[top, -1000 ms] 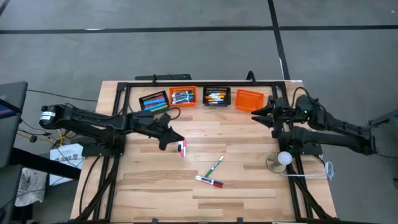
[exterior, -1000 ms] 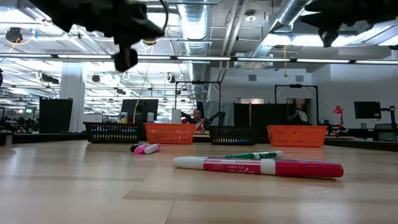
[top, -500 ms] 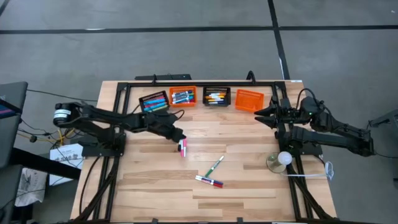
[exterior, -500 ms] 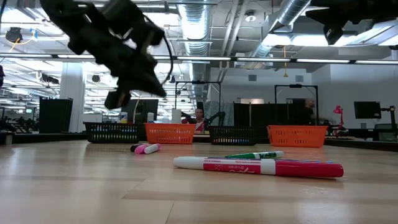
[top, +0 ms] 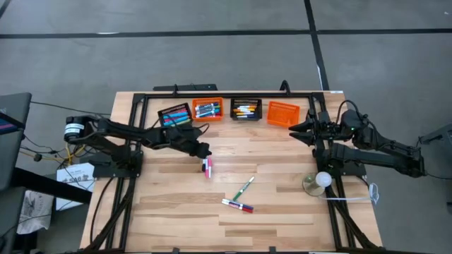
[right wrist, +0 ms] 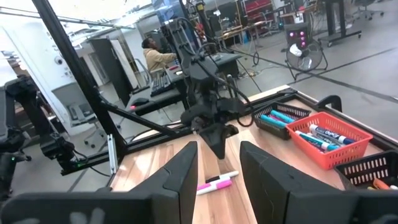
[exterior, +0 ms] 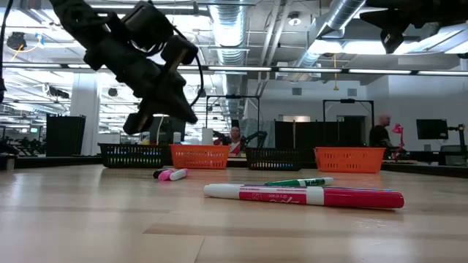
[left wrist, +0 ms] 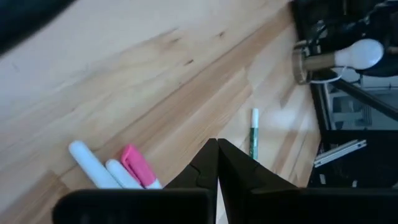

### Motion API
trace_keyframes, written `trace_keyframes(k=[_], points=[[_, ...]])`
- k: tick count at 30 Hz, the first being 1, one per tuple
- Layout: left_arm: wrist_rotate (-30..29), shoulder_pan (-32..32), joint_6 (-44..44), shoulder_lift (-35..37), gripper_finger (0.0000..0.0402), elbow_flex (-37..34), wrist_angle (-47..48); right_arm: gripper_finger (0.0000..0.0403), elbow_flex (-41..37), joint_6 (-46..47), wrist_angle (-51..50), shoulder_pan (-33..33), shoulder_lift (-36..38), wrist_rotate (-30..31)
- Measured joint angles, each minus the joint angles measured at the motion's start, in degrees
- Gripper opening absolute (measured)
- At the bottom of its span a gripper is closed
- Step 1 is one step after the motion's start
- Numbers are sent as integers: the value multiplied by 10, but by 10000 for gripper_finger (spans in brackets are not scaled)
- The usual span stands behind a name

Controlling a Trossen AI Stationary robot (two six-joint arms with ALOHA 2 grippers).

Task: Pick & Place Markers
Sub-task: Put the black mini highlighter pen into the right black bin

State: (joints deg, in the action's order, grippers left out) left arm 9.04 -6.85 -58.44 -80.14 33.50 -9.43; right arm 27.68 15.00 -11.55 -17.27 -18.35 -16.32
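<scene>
Task status: well advanced, not complete. Most markers are already sorted into a row of mesh baskets along the far edge of the tabletop (top: pixel 282 212): the black basket (top: pixel 174 114) nearest the far left corner, the orange basket (top: pixel 207 109) beside it and a second black basket (top: pixel 246 109) all hold markers. The second orange basket (top: pixel 284 113), toward the far right corner, appears empty.

Outstanding: loose markers on the bare wood. A pink marker (top: pixel 209 166) lies beside a white-bodied one (top: pixel 204 168) left of the tabletop's centre. A green marker (top: pixel 244 188) lies near the centre, and a red marker (top: pixel 238 206) just nearer the front edge.

Left gripper (top: pixel 203 151) hovers just beyond the far end of the pink marker, above the wood, fingers clenched tight and holding nothing. In my judgement the fingers must part before any pickup is possible.

Right gripper (top: pixel 291 129) waits near the far right corner beside the apparently empty basket, jaws partly parted with nothing between them.

Surroundings: a lamp (top: pixel 322 180) with a white bulb stands by the right edge, clear of the loose markers. Nothing obstructs the pink marker, though its white-bodied neighbour touches it and could be caught in the same grasp. People show in the room beyond
</scene>
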Motion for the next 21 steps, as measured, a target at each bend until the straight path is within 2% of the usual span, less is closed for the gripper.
trace_keyframes(k=[7, 11, 16, 21], points=[[4, -9, -2, 37, 8, -1, 4, 111, 0, -3, -8, 0, 0, 0], [-48, -3, -3, 43, 8, -2, 5, 111, 0, -4, -14, 0, 0, 0], [-33, -2, 15, 42, 10, -2, 4, 111, 0, -4, -15, 0, 0, 0], [-32, -2, 16, 42, 51, -2, 5, 111, 0, -4, -15, 0, 0, 0]])
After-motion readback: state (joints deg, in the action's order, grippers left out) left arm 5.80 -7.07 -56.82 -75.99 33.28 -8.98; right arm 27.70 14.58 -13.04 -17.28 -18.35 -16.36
